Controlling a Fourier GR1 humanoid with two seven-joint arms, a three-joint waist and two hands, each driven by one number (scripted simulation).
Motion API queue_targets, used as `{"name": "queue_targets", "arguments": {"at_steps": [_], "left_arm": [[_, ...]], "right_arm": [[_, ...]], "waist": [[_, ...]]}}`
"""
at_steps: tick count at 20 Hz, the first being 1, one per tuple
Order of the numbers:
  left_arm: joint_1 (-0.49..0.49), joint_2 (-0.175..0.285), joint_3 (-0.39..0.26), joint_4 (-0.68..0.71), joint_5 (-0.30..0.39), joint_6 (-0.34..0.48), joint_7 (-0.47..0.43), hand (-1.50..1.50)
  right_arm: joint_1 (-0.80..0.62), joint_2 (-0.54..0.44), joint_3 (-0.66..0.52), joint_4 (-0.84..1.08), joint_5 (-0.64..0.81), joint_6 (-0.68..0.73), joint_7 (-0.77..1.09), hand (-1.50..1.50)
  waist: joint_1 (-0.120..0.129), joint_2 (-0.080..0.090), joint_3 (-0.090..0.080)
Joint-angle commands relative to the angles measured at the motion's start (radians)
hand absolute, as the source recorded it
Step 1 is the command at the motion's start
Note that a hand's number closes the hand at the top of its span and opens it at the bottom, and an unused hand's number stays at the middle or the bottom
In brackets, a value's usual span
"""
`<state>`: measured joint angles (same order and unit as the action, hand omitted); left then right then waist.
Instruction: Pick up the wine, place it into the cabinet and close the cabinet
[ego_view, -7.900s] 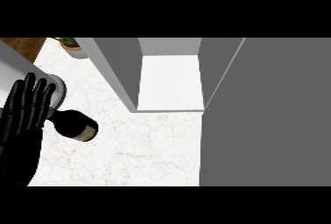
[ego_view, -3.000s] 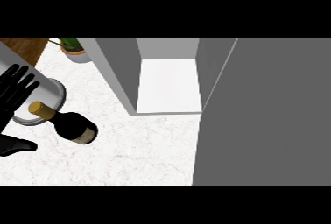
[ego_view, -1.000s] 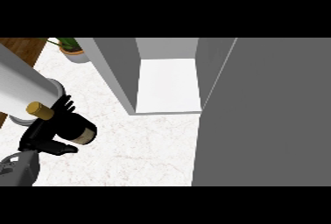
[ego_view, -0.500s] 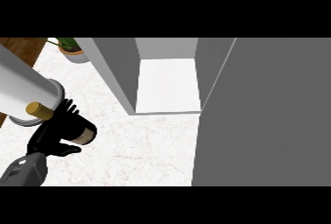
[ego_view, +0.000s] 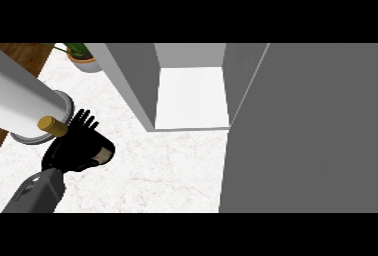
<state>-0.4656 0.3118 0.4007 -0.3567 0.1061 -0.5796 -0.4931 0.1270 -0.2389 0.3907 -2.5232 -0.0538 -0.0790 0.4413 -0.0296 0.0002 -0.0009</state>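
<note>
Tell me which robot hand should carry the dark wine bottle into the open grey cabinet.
Left: the left robot hand wraps the dark wine bottle; the right robot hand is out of view.

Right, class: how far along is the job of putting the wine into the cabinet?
Done: the cabinet already stands open. In hand: the left hand curls round the wine at the left of the counter. Left: lift it, set it inside, shut the door.

bare counter (ego_view: 170, 170) runs to the cabinet shelf (ego_view: 192, 95), seemingly hemmed by its side wall (ego_view: 136, 80) and open door (ego_view: 303, 130).
</note>
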Motion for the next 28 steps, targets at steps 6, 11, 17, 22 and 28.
{"name": "queue_targets", "arguments": {"at_steps": [6,11,17,22,28], "left_arm": [[-0.017,0.022,-0.002,0.033,0.007,-0.050,-0.044,1.50],[-0.006,-0.082,-0.055,-0.001,-0.039,0.048,-0.107,1.50],[-0.038,-0.065,-0.072,-0.070,-0.043,0.084,-0.105,1.50],[0.032,-0.126,-0.052,-0.148,-0.004,0.142,-0.170,1.50],[0.222,-0.229,-0.044,-0.348,0.055,0.175,-0.291,1.50]], "right_arm": [[0.033,0.015,0.051,-0.219,0.000,-0.025,0.095,-1.50],[0.018,-0.024,-0.029,-0.244,-0.059,-0.004,0.118,-1.50],[0.021,0.003,0.029,-0.215,-0.008,-0.024,0.117,-1.50],[0.022,-0.016,-0.017,-0.237,-0.044,-0.019,0.145,-1.50],[0.007,-0.018,-0.076,-0.193,-0.073,-0.017,0.109,-1.50]], "waist": [[0.001,0.001,-0.002],[0.001,0.001,-0.001],[0.014,-0.003,0.000],[0.027,-0.011,0.002],[0.042,-0.012,0.003]]}}
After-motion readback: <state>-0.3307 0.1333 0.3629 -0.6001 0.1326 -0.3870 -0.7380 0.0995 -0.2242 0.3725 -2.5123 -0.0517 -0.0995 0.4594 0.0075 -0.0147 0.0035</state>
